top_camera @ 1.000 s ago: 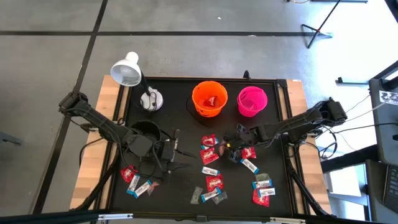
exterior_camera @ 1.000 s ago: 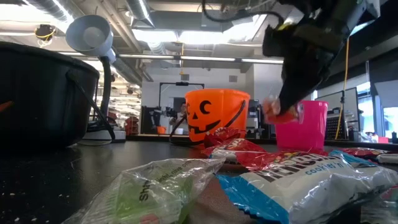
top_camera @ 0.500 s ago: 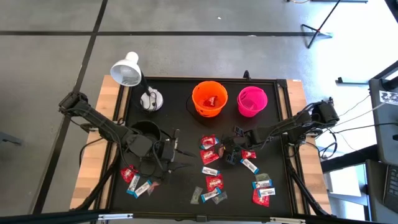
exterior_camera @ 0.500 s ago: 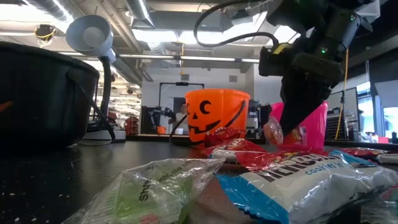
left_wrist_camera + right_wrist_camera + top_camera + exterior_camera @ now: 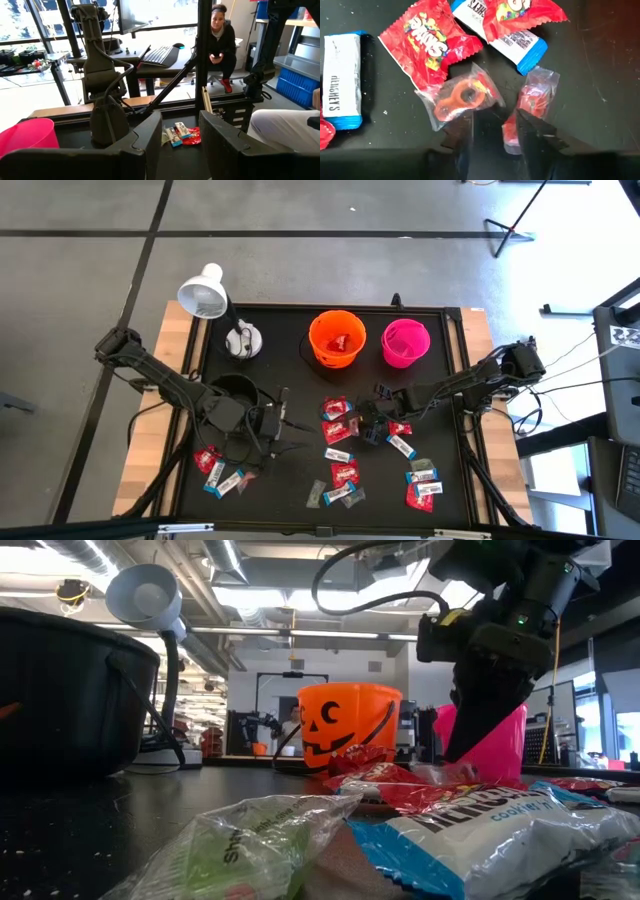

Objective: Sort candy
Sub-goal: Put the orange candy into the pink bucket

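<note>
Candy lies scattered over the black table: red and blue-and-white packs in the middle (image 5: 337, 430), more at the near right (image 5: 420, 485) and near left (image 5: 215, 465). My right gripper (image 5: 495, 127) is open, slanting down low over the middle group (image 5: 368, 430). Just ahead of its fingertips lie a clear-wrapped orange ring candy (image 5: 462, 97) and a clear-wrapped red candy (image 5: 532, 97). My left gripper (image 5: 180, 122) is open and holds nothing. It hangs level above the table beside the black bucket (image 5: 235, 390). My right gripper stands open over the table, and one finger (image 5: 535, 135) overlaps the near end of the clear-wrapped red candy (image 5: 512, 135). Whether that finger touches the wrapper I cannot tell. Both clear-wrapped candies lie flat on the table.
An orange pumpkin bucket (image 5: 336, 338) and a pink bucket (image 5: 405, 342) stand at the far edge. A white desk lamp (image 5: 203, 292) stands at the far left corner. In the left wrist view a seated person (image 5: 220, 35) shows beyond the table.
My right gripper has come down toward the candy in the middle of the table, carrying a clear-wrapped candy at its fingertips. That candy no longer hangs from the fingers: it has been let go onto the table.
</note>
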Motion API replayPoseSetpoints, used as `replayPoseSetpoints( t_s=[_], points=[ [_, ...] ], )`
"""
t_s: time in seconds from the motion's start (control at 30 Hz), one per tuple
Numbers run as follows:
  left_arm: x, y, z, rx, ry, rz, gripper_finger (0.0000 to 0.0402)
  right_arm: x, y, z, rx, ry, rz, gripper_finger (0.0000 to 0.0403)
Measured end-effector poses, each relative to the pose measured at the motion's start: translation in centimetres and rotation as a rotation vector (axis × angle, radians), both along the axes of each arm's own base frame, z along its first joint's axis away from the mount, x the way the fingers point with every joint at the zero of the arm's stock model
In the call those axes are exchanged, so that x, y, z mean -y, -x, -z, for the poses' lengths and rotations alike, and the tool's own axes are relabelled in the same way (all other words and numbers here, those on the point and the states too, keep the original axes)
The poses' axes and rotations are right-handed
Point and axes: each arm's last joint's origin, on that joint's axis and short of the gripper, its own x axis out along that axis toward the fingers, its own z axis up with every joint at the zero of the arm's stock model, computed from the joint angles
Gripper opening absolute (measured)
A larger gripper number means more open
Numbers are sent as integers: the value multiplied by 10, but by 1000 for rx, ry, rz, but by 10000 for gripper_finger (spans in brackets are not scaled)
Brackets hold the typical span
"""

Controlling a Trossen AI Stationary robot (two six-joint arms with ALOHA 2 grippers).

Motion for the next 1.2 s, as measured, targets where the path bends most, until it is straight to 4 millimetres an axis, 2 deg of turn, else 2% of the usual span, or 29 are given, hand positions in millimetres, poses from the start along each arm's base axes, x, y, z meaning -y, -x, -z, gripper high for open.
replayPoseSetpoints(
  t_s=[0.2, 0.37, 0.67, 1.2],
  points=[
    [0, 0, 0, 0, 0, 0, 121, 2, 7, 3, -82, 28, 5, 166],
    [0, 0, 0, 0, 0, 0, 121, 5, 9, 4, -93, 105, 39, 152],
    [0, 0, 0, 0, 1, 0, 121, 6, 13, 2, -115, 130, 35, 117],
    [0, 0, 0, -1, 2, 1, 121, 10, 17, 2, -152, 240, -10, 113]
  ],
)
